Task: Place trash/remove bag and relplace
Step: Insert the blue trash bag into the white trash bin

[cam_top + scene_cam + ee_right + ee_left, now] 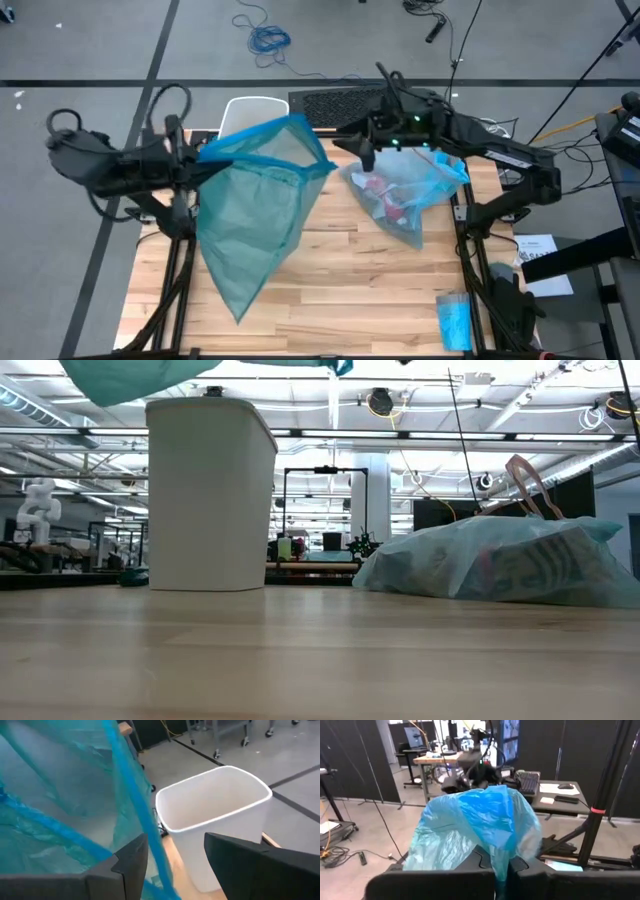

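Observation:
My left gripper (pixel 188 165) is shut on a teal-green bag (pixel 250 220) with a blue rim, held high over the table's left half. Its mouth stretches toward my right gripper (pixel 367 152), which is open. In the right wrist view the blue rim (pixel 131 795) runs between my right gripper's (pixel 175 855) fingers. The pale sky-blue bag (pixel 410 195) lies on its side on the table's right half with trash (pixel 385 197) showing through it. The white bin (pixel 250 103) stands upright at the far edge, partly hidden by the teal-green bag. My left gripper pinches a bunched part of the teal-green bag's rim (pixel 501 862) between its two fingers, which point level from the table's left. Several layers are gathered there. The bag hangs below and spreads out, its lower end (pixel 120 382) clear of the table. My right gripper: I cannot tell whether its fingers touch the rim.
A small folded blue packet (pixel 454 320) lies at the table's near right corner. A dark keyboard (pixel 330 105) sits behind the table's far edge. Bare wood (pixel 330 290) shows in the near middle.

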{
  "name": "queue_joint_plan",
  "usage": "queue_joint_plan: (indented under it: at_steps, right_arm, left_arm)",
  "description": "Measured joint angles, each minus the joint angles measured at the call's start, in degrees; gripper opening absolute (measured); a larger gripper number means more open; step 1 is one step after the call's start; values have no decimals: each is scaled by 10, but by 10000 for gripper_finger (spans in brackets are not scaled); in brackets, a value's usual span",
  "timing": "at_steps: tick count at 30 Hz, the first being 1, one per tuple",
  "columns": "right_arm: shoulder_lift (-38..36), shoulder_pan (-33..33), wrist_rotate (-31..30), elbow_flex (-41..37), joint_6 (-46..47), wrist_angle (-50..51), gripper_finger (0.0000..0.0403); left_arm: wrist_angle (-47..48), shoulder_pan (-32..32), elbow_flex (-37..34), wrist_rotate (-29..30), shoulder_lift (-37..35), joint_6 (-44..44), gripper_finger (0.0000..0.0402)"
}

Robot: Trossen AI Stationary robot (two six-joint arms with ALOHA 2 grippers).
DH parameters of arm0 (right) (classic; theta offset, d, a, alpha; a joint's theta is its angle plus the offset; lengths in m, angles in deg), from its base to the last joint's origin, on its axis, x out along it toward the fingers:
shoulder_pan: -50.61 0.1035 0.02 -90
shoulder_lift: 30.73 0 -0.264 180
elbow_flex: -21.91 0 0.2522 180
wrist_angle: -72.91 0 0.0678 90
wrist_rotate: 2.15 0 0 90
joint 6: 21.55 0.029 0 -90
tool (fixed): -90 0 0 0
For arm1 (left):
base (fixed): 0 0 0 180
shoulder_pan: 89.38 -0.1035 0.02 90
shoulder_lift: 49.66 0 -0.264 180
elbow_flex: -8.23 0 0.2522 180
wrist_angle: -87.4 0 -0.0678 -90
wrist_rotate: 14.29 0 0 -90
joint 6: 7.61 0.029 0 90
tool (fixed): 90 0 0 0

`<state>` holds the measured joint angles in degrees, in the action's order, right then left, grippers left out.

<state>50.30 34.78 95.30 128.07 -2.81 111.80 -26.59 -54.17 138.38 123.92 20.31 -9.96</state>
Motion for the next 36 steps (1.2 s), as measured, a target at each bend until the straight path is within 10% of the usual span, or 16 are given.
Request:
queue_joint_plan:
  at_steps: [17, 30, 36]
  right_arm:
    - [72, -19, 79, 0, -2, -39, 187]
    - [104, 17, 95, 4, -22, -99, 187]
    - [197, 34, 109, 129, -90, 0, 187]
  left_arm:
    - [-155, 14, 57, 136, -24, 324, 0]
    - [-161, 13, 91, 222, -30, 406, 0]
    - [-160, 14, 91, 223, -31, 406, 0]
